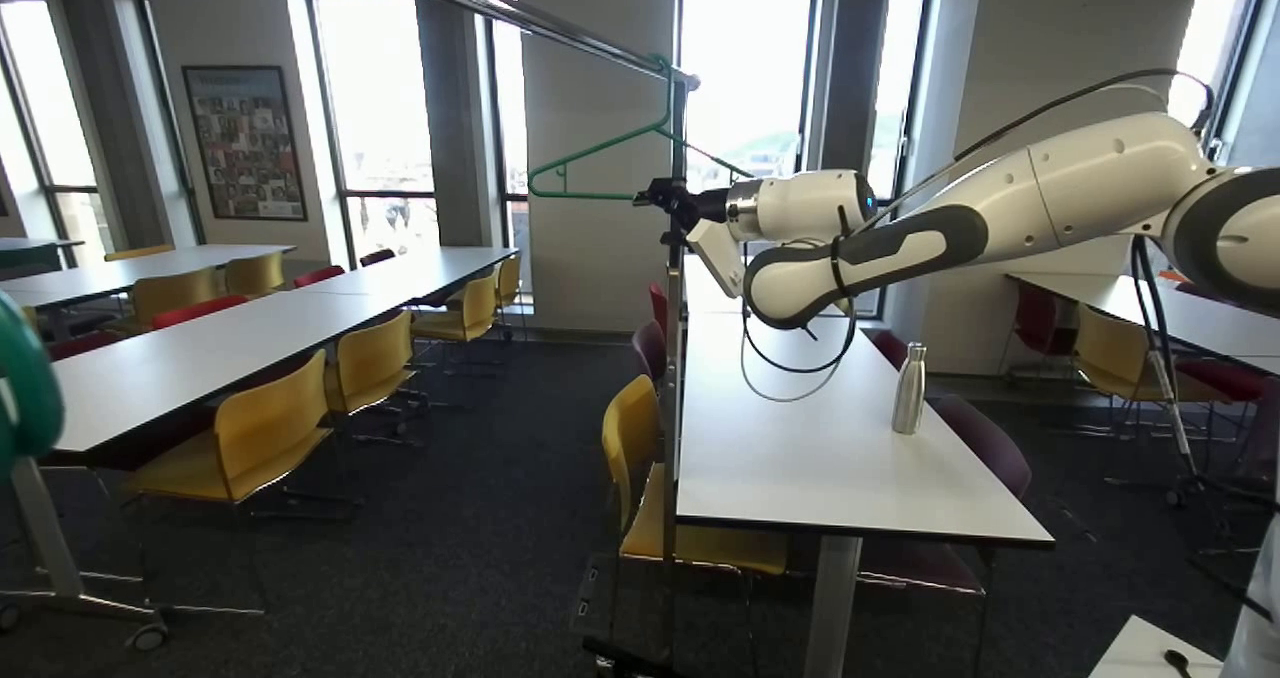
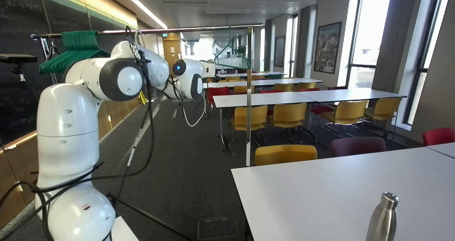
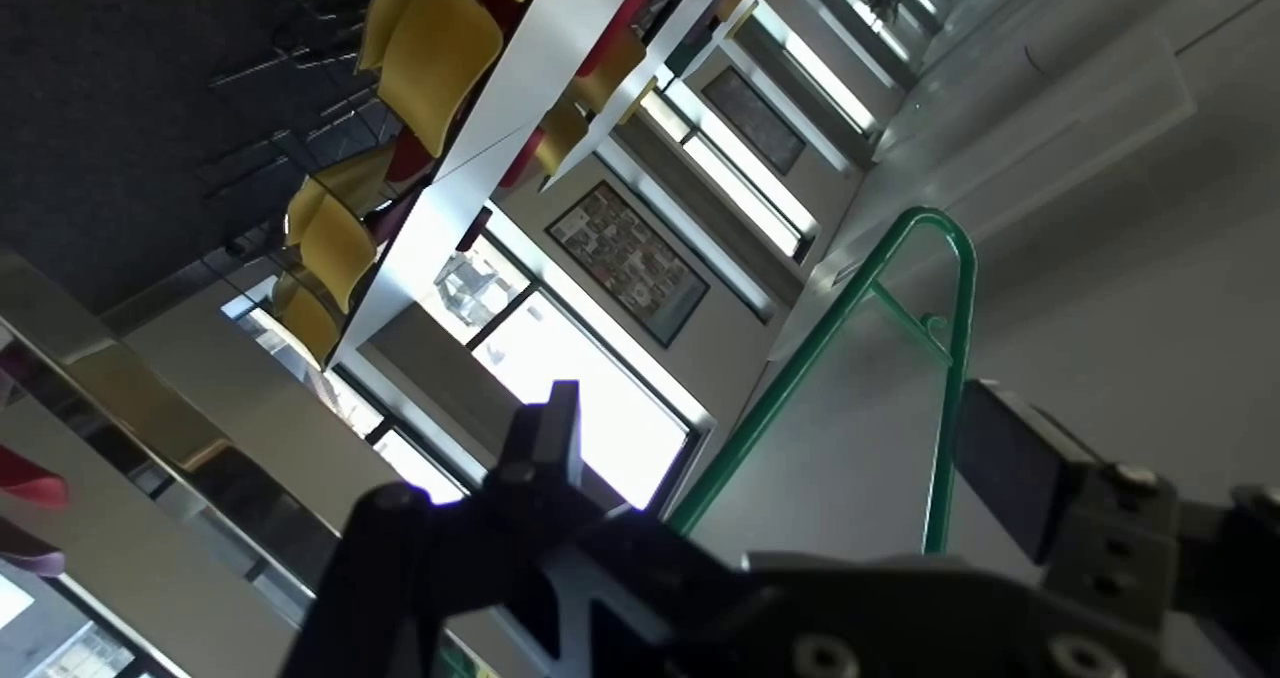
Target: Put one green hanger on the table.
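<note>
Hanger is hung near the end of the rail, not yet on the table. The jaws of the gripper are parted, empty, green bars seen between them. One bar should be centred before closing, the hook then lifted clear before any sideways pull.

Hanger in every view, wrist view nearest

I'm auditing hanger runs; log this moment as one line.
gripper: open, holding nothing | green hanger: hanging from rail | table: metal bottle standing on it | placement: not done
</note>
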